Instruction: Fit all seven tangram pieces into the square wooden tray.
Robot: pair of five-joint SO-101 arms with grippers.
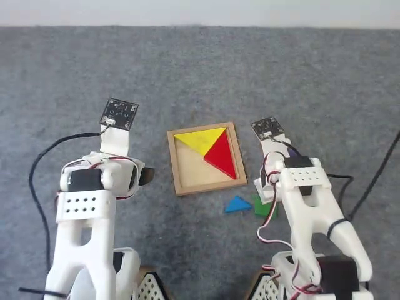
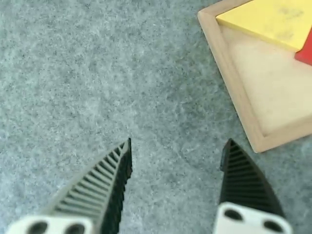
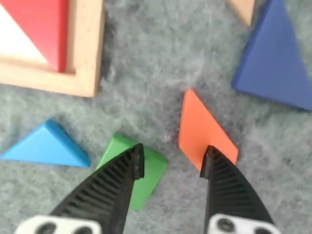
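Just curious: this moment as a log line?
tray: yellow triangle, red triangle in | left claw: open | right claw: open near orange piece

The left arm (image 1: 86, 209) rises white from the near left edge and reaches toward the far side, its wrist bent so that the left tool (image 2: 176, 158) points down. Its two ribbed black fingers (image 2: 105, 187) stand wide apart with nothing between them. The right arm (image 1: 307, 209) stands at the near right, angled slightly leftward. The right tool (image 3: 173, 155) also points down, jaws parted and gripping nothing.
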